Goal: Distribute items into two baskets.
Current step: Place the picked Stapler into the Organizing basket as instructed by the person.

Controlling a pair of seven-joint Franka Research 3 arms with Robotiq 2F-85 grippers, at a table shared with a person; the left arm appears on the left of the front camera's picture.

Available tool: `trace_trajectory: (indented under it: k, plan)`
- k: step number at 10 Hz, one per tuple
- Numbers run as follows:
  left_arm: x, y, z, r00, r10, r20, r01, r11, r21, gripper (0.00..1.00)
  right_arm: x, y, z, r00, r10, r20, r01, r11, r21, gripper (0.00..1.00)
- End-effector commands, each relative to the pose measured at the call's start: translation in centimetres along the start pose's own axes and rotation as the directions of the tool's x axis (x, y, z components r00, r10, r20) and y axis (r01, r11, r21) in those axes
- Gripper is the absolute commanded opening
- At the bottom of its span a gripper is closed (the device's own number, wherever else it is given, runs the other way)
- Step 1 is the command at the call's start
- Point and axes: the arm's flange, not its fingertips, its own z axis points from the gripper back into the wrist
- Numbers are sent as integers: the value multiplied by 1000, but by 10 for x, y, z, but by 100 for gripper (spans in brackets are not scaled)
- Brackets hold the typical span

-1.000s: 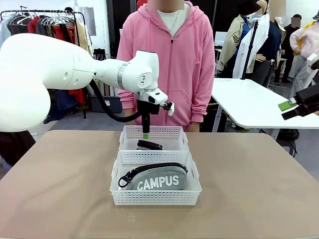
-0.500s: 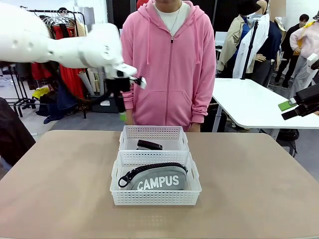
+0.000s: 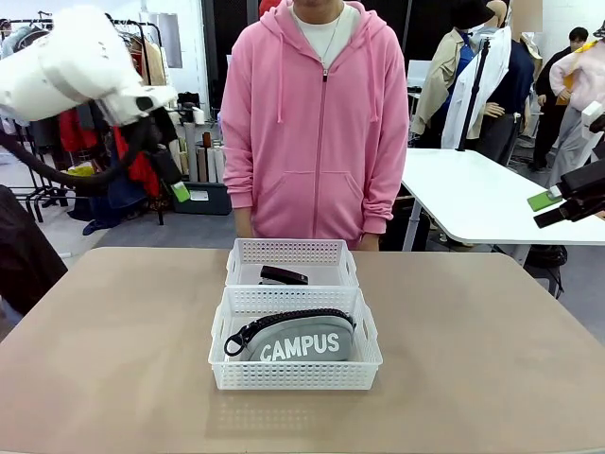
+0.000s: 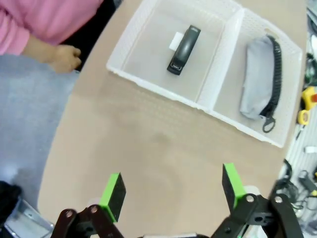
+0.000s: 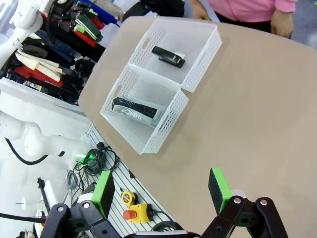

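Front view: left gripper (image 3: 178, 192) hangs wide open and empty, well up-left of the stapler (image 3: 284, 276) and pouch (image 3: 295, 338), each in a basket (image 3: 295, 381).

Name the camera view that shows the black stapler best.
The left wrist view: the stapler lies seen whole from above in its basket. The right wrist view shows it smaller; in the front view the basket wall hides its lower part.
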Motion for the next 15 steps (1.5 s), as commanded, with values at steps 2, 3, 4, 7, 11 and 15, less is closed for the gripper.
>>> trace_trajectory:
  k: [2, 3, 4, 7, 11, 15]
  plan:
    - [-73, 7, 23, 986, 84, 145, -73, 994, -82, 100, 1, 2, 0, 1000, -3, 7, 3, 1000, 8, 100]
    - [-94, 9, 34, 975, 100, 197, -81, 992, -100, 100, 1, 2, 0, 1000, -3, 7, 3, 1000, 8, 100]
    - [-112, 8, 42, 963, 113, 244, -86, 989, -118, 100, 1, 2, 0, 1000, -3, 7, 3, 1000, 8, 100]
    - [-148, -8, 58, 878, 155, 453, -60, 974, -218, 100, 1, 2, 0, 1000, -3, 7, 3, 1000, 8, 100]
    - [-163, -24, 42, 877, 225, 424, -113, 956, -272, 100, 1, 2, 0, 1000, -3, 7, 3, 1000, 8, 100]
    - [-169, -34, 32, 870, 222, 441, -111, 958, -264, 100, 1, 2, 0, 1000, -3, 7, 3, 1000, 8, 100]
